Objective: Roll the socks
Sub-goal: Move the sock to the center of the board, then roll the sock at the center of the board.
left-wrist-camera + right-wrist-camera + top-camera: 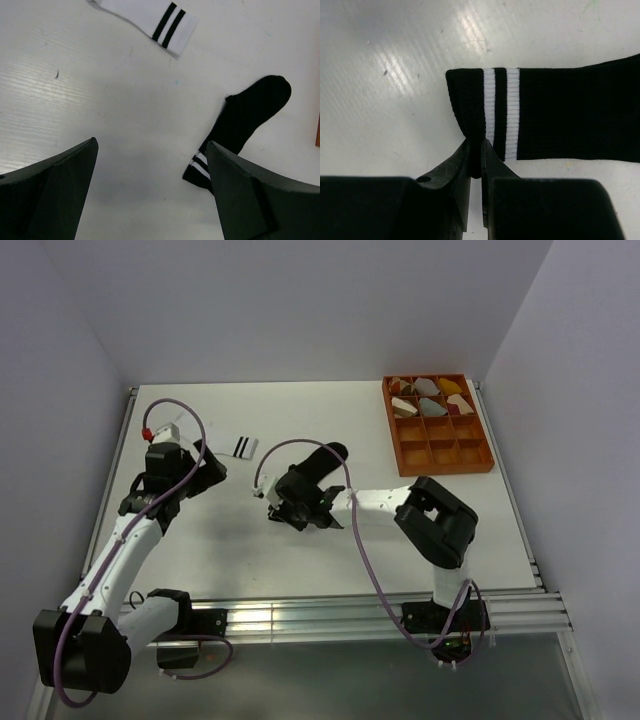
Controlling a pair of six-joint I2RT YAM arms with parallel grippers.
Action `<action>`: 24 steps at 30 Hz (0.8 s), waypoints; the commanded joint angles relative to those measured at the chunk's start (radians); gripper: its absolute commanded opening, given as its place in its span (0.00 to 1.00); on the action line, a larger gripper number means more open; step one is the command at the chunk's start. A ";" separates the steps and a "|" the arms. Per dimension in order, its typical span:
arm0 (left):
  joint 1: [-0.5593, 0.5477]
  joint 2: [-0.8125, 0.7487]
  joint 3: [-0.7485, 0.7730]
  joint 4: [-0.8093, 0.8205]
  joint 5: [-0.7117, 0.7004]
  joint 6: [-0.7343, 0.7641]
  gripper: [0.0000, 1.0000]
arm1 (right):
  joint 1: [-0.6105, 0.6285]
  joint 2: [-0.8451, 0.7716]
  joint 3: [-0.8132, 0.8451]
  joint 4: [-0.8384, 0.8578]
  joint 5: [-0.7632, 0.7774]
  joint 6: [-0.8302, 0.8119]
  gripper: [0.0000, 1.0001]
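Observation:
The black sock [560,115] lies flat, its white-striped cuff toward my right gripper [476,150]. That gripper is shut on the cuff's near corner, and the fabric bunches between the jaws. From above, the black sock [325,455] shows its toe behind the right gripper [292,508]. The white sock [243,445] with two black stripes lies at mid-left. My left gripper [207,465] hovers open just left of it, holding nothing. In the left wrist view, the white sock [155,20] is at the top. The black sock [250,120] lies beside the right finger [255,200] of the left gripper [152,145].
An orange compartment tray [393,430] stands at the back right, with rolled bundles [430,395] in its far rows. A sliver of the tray [318,130] shows at the right edge of the left wrist view. White walls close in the table at the back and both sides.

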 commanded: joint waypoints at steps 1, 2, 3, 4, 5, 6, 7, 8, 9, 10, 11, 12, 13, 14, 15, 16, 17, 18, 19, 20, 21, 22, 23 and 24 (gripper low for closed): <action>0.003 0.004 -0.014 0.052 0.085 -0.019 0.96 | -0.046 0.029 0.079 -0.069 -0.086 0.068 0.00; 0.003 -0.002 -0.018 0.059 0.104 -0.025 0.95 | -0.052 0.041 0.093 -0.096 -0.104 0.076 0.00; 0.001 -0.002 -0.034 0.063 0.116 -0.032 0.95 | -0.058 0.046 0.116 -0.104 -0.115 0.087 0.00; 0.001 -0.007 -0.043 0.068 0.128 -0.048 0.95 | -0.070 0.049 0.126 -0.113 -0.129 0.111 0.00; 0.001 -0.014 -0.054 0.083 0.153 -0.058 0.95 | -0.078 0.052 0.145 -0.128 -0.168 0.125 0.00; 0.000 -0.016 -0.073 0.089 0.162 -0.068 0.95 | -0.087 0.063 0.156 -0.138 -0.187 0.139 0.00; -0.002 -0.020 -0.084 0.097 0.170 -0.089 0.94 | -0.107 0.069 0.164 -0.145 -0.208 0.169 0.00; -0.006 -0.025 -0.106 0.111 0.179 -0.100 0.94 | -0.117 0.073 0.175 -0.150 -0.248 0.186 0.00; -0.009 -0.028 -0.116 0.117 0.181 -0.109 0.93 | -0.126 0.083 0.176 -0.147 -0.279 0.203 0.00; -0.015 -0.030 -0.129 0.126 0.184 -0.129 0.93 | -0.136 0.087 0.179 -0.148 -0.308 0.247 0.00; -0.026 -0.031 -0.139 0.135 0.184 -0.138 0.92 | -0.161 0.092 0.181 -0.142 -0.340 0.265 0.00; -0.034 -0.031 -0.158 0.152 0.188 -0.147 0.92 | -0.175 0.096 0.181 -0.136 -0.410 0.285 0.00; -0.040 -0.030 -0.166 0.158 0.190 -0.163 0.92 | -0.190 0.107 0.179 -0.133 -0.437 0.318 0.00; -0.054 -0.027 -0.178 0.163 0.188 -0.170 0.92 | -0.213 0.110 0.178 -0.124 -0.466 0.335 0.00; -0.061 -0.025 -0.183 0.178 0.184 -0.183 0.91 | -0.222 0.121 0.181 -0.122 -0.504 0.349 0.00; -0.069 -0.024 -0.189 0.187 0.181 -0.189 0.91 | -0.232 0.127 0.184 -0.125 -0.529 0.370 0.00; -0.083 -0.019 -0.196 0.197 0.176 -0.197 0.91 | -0.248 0.138 0.195 -0.129 -0.550 0.381 0.00; -0.089 -0.016 -0.201 0.203 0.173 -0.209 0.90 | -0.258 0.145 0.198 -0.127 -0.569 0.394 0.00; -0.095 -0.011 -0.202 0.215 0.167 -0.215 0.90 | -0.265 0.165 0.204 -0.126 -0.619 0.422 0.00; -0.109 -0.002 -0.206 0.218 0.165 -0.223 0.89 | -0.275 0.176 0.213 -0.124 -0.639 0.433 0.00; -0.114 -0.002 -0.207 0.221 0.161 -0.245 0.88 | -0.293 0.184 0.216 -0.122 -0.653 0.447 0.00; -0.121 -0.001 -0.212 0.238 0.152 -0.258 0.87 | -0.299 0.194 0.221 -0.122 -0.672 0.470 0.00; -0.135 -0.007 -0.225 0.250 0.148 -0.267 0.85 | -0.305 0.213 0.233 -0.130 -0.687 0.475 0.00; -0.143 -0.008 -0.235 0.266 0.147 -0.288 0.83 | -0.316 0.224 0.241 -0.138 -0.696 0.487 0.00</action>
